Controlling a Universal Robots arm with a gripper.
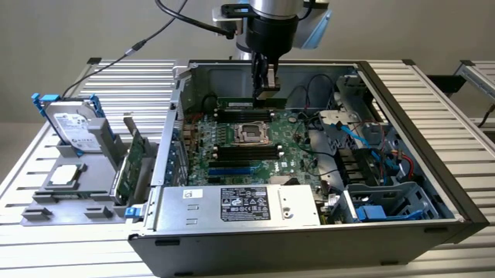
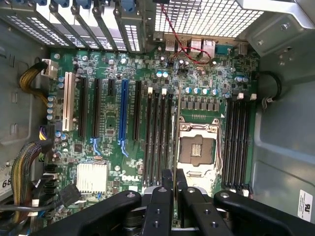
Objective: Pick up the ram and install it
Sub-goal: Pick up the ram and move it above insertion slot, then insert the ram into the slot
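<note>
Inside the open computer case (image 1: 430,168), the pincer (image 1: 268,86) is pinched nearly shut on the ram (image 1: 244,102), holding it edge-down above the motherboard, seemingly for seating.

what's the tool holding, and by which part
The ram, pinched by its upper long edge in the tool, hanging edge-down inside the case.
</note>
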